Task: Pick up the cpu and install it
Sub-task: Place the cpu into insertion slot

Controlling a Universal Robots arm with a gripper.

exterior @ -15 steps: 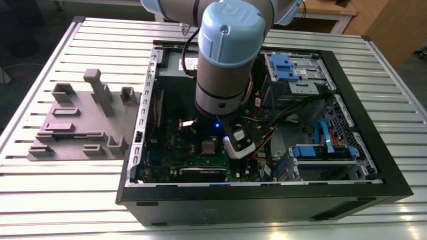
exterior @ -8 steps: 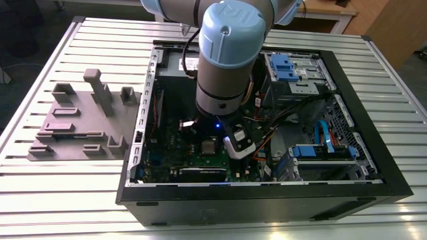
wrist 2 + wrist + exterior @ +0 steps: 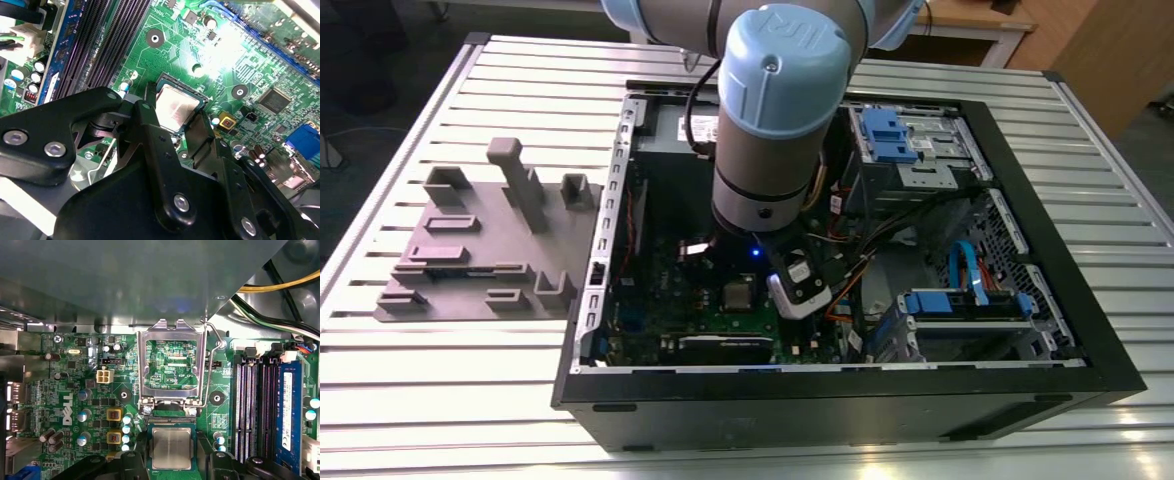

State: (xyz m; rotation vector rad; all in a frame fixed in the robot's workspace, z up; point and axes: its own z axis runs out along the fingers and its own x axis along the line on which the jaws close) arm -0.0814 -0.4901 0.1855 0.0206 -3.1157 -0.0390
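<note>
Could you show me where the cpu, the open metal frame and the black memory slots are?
cpu (image 3: 171, 447), first wrist view, middle of its silvery top.
metal frame (image 3: 170, 330), first wrist view, on the bar furthest from the cpu.
memory slots (image 3: 251, 410), first wrist view, midway along one black slot.

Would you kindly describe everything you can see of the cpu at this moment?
The cpu is a small flat square chip with a pale, silvery metal top and a thin green border. It lies flat in its socket on the green motherboard, right beside the hinge of the metal socket frame, which is swung open and off it. The gripper is close around the chip; whether it touches it cannot be told.
</note>
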